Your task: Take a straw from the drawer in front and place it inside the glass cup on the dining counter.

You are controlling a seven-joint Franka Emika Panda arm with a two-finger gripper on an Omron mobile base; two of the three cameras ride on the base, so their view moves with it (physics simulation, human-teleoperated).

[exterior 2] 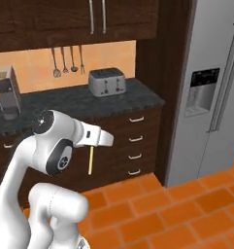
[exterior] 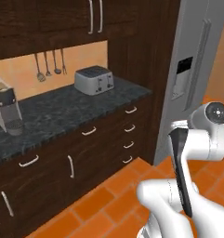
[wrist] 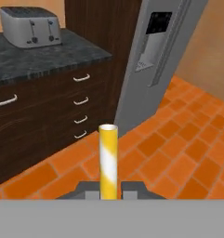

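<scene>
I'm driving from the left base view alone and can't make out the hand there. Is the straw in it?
Observer: Yes. In the hand view the hand is shut on the straw, which sticks out past the fingertips.
Operator: Which way does it point?
Observer: In the right base view it hangs straight down below the hand, in front of the dark drawers.

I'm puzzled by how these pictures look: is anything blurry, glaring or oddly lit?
Hand view: the straw between the fingers looms oversized and soft-edged, being so near the lens. Right base view: the toaster and fridge are evenly lit, without glare; the straw hangs small below the hand. Left base view: flat, soft light over the black countertop, with edges slightly fuzzy throughout.
</scene>
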